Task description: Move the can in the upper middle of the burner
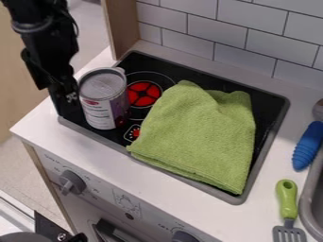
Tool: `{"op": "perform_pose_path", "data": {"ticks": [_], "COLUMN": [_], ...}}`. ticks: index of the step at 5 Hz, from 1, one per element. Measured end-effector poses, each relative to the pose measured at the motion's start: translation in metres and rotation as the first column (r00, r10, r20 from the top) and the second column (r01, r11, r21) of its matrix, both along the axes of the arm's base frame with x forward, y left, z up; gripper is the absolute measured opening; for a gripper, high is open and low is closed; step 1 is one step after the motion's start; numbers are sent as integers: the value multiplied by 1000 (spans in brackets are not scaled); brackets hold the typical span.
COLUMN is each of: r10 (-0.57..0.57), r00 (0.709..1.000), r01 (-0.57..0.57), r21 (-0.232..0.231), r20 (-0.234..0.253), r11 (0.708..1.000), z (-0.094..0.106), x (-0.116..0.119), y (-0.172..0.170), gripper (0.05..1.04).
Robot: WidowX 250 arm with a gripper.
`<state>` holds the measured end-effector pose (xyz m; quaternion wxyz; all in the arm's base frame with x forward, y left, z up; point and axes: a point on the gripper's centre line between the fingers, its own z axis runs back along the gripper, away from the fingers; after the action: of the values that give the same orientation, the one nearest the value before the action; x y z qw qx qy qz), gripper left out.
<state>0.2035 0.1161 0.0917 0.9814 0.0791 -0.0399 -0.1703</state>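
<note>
The silver can with a white and purple label (101,101) is at the left end of the black glass stovetop with a grey rim (268,134), left of centre in the frame, upright, with the printed red burner (144,93) just to its right. The black hand (68,103) is close against the can's left side; whether it is open or has closed on the can, I cannot tell, nor whether the can's base bears on the glass. The task looks unfinished: the can is well left of the upper middle of the stovetop, so the carry up and to the right seems still to be done. The folded green cloth (199,132) covers much of the stovetop's middle and right, its left edge near the burner, and could be dragged by a low path. The best room is the dark strip between the cloth's top edge and the rear rim, with the white tiled wall (243,42) behind it; a modest lift and a route along that strip should avoid both.
</note>
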Motion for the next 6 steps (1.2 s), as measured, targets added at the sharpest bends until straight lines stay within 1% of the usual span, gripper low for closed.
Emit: {"op": "perform_pose_path", "data": {"ticks": [2,3,4,5,6], "r10": [58,104,64,-6,5], "r00": [996,991,997,1000,996], "r01": [-57,-104,-66,6,1], "r21": [24,11,-20,-52,-58], "r20": [-71,-85,-52,16,89], "r11": [998,995,998,999,998], "z": [-25,-25,-28,-28,-22], "x": [6,20,33,45,62], "y": [-10,-11,-15,-20,-20], "gripper": [997,997,997,997,997]}}
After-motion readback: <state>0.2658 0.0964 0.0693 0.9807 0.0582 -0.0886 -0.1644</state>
